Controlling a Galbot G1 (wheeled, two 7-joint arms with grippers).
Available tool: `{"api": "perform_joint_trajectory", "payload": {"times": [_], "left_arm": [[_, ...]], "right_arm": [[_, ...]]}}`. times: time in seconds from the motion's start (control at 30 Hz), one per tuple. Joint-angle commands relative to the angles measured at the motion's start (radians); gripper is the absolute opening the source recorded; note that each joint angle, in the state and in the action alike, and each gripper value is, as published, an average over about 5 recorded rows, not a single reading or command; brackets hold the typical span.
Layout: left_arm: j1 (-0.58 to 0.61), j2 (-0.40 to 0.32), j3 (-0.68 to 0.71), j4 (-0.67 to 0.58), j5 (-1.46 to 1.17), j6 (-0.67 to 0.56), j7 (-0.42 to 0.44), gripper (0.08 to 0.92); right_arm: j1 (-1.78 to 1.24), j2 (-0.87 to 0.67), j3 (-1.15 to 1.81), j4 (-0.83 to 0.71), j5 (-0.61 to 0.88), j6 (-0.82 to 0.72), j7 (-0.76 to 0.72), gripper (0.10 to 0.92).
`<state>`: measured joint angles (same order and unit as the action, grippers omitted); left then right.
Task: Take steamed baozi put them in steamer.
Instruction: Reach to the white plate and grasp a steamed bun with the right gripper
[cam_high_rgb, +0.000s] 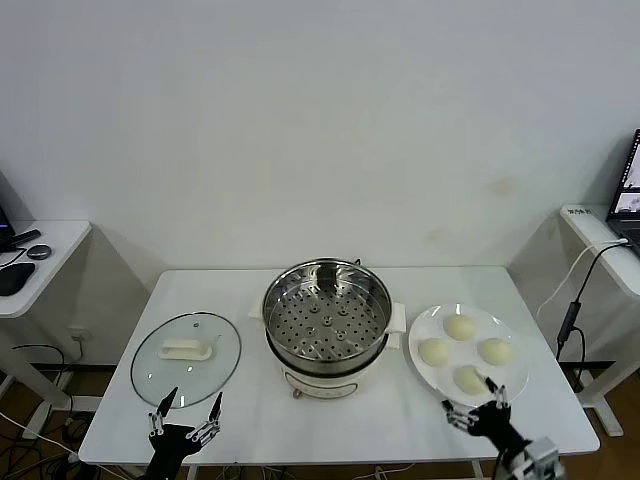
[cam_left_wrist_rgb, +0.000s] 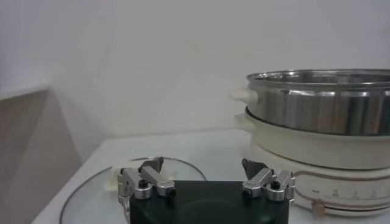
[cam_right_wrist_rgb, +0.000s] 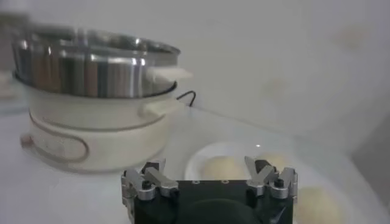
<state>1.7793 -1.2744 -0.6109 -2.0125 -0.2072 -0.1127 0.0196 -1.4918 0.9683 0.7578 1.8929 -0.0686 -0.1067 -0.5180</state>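
Several cream-white baozi lie on a flat white plate at the table's right. The steel steamer with its perforated tray stands open at the table's middle; it also shows in the left wrist view and the right wrist view. My right gripper is open and empty at the front edge, just in front of the plate; baozi lie beyond its jaws. My left gripper is open and empty at the front left, in front of the glass lid.
The glass lid with a cream handle lies flat at the table's left. Side desks stand at far left and far right, with a cable hanging beside the right one.
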Motion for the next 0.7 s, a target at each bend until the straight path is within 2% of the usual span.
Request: {"api": "perform_joint_trajectory", "payload": {"times": [0.03, 0.2, 0.37, 0.53, 0.7], "left_arm": [[0.001, -0.002, -0.005, 0.006, 0.028, -0.046, 0.016, 0.823], [0.001, -0.011, -0.013, 0.008, 0.014, -0.061, 0.018, 0.823], [0.004, -0.026, -0.028, 0.01, 0.036, -0.083, 0.017, 0.823], [0.012, -0.037, -0.04, 0.01, 0.05, -0.094, 0.012, 0.823], [0.007, -0.044, -0.046, 0.016, 0.06, -0.105, 0.006, 0.823]], "right_arm": [[0.127, -0.21, 0.014, -0.052, -0.15, -0.049, -0.097, 0.823], [0.283, -0.396, -0.083, -0.139, -0.254, -0.016, -0.199, 0.823], [0.495, -0.499, -0.263, -0.241, -0.304, 0.02, -0.355, 0.823], [0.829, -0.498, -0.551, -0.416, -0.341, 0.093, -0.487, 0.823], [1.132, -0.421, -0.842, -0.596, -0.375, 0.171, -0.598, 0.823]]}}
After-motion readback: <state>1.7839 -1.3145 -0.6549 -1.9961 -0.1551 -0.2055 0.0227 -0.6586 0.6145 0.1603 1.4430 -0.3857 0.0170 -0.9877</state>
